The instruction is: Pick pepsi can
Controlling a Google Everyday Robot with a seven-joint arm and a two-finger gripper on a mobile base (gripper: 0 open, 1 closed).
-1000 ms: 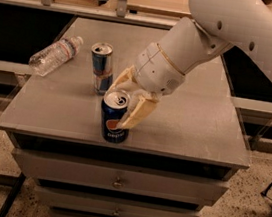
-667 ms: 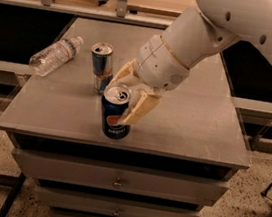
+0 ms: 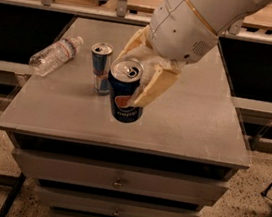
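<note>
The pepsi can (image 3: 123, 94) is dark navy with a red-white-blue globe logo and a silver top. It sits between the cream-coloured fingers (image 3: 154, 85) of my gripper (image 3: 138, 80), which is shut on it. The can is upright and held slightly above the front-middle part of the grey tabletop (image 3: 190, 118). One finger lies along the can's right side. The other is mostly hidden behind the can. The white arm reaches in from the upper right.
A slim blue-and-silver can (image 3: 100, 67) stands upright just left of and behind the pepsi can, close to it. A clear plastic water bottle (image 3: 55, 55) lies on its side at the left. The table is a drawer cabinet (image 3: 115, 181); railings run behind it.
The gripper has risen with the pepsi can in it; the can is higher and looks larger. The slim can and the bottle have not moved.
</note>
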